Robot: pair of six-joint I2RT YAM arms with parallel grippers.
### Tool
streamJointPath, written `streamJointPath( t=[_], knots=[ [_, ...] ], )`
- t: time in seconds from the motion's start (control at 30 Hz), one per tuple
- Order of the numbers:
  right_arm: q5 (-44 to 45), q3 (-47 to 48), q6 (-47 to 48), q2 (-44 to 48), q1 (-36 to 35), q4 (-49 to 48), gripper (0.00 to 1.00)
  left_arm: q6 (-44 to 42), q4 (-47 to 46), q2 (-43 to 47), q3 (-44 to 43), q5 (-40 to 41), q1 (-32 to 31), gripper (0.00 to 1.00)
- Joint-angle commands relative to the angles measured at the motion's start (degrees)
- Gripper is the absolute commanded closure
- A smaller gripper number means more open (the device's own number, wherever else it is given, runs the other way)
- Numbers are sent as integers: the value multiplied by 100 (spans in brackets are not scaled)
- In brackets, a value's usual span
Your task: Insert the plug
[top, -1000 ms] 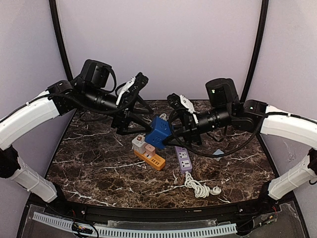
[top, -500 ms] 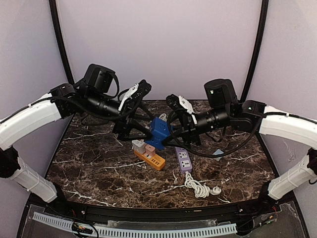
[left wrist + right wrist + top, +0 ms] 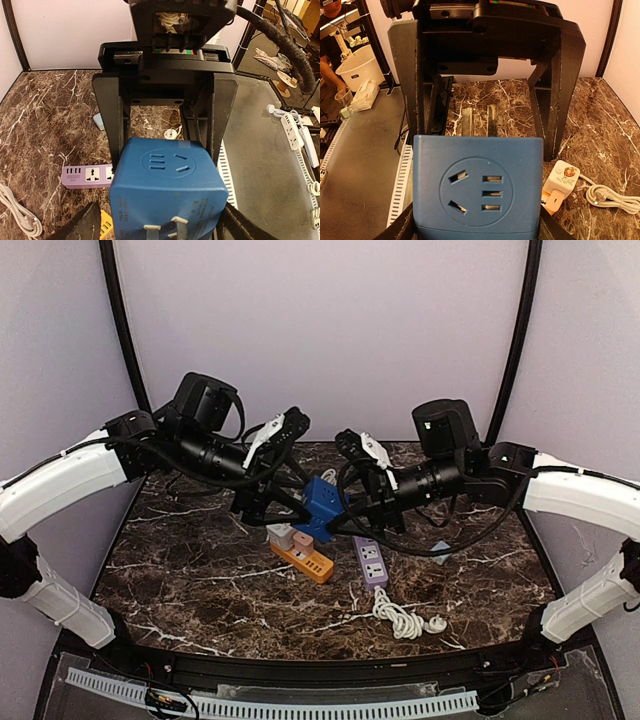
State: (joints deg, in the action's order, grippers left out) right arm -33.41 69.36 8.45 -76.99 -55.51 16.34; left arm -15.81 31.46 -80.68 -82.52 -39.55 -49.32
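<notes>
The plug is a blue cube adapter [image 3: 322, 506] held in the air over the table's middle. My right gripper [image 3: 345, 510] is shut on it from the right; in the right wrist view the cube's socket face [image 3: 477, 190] fills the span between my right gripper [image 3: 475, 230] fingers. My left gripper [image 3: 300, 502] reaches in from the left and stands open around the same cube [image 3: 167, 195]. One finger is close against it and a gap shows at the other. The metal prongs [image 3: 165, 227] point toward the left wrist camera. An orange power strip [image 3: 305, 560] lies below.
White and pink adapters [image 3: 285, 532] sit on the orange strip. A purple power strip [image 3: 371, 562] lies to its right, with a coiled white cable [image 3: 400, 618] in front of it. A small pale blue object [image 3: 440, 547] rests further right.
My left gripper has moved down a little at the blue cube, and its fingers have narrowed around it. The right arm and the cube have stayed in place.
</notes>
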Motion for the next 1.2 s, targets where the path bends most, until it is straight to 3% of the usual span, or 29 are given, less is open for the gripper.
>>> streamJointPath(
  t=[0.0, 0.1, 0.17, 0.23, 0.3, 0.57, 0.87, 1.0, 1.17],
  knots=[
    [-26, -9, -100, 7, -74, -279, 66, -42, 54, -64, 29, -51, -51, 24],
    [-36, -19, -98, 28, -76, -281, 66, -43, 1, -86, 26, -109, -62, 29],
    [-34, -11, -98, 34, -80, -280, 66, -49, -16, -95, 26, -148, -67, 41],
    [-31, -3, -109, 43, -82, -280, 65, -50, -35, -107, 18, -211, -67, 62],
    [47, 3, -175, 52, -83, -296, 61, -28, -60, -122, 5, -275, -69, 75],
    [547, -295, -405, 345, -77, -552, 3, 487, -754, 74, 258, -147, -61, 97],
    [1064, -971, -916, 1217, -74, -1335, 1, 1643, -2509, 526, 1132, -22, -55, 99],
    [1104, -1120, -1341, 1442, -74, -1607, 1, 2175, -3566, 586, 1404, -114, -50, 99],
    [1548, -1034, -2141, 1546, -74, -1781, 1, 2744, -4254, 522, 1548, -383, -39, 99]
  ],
)
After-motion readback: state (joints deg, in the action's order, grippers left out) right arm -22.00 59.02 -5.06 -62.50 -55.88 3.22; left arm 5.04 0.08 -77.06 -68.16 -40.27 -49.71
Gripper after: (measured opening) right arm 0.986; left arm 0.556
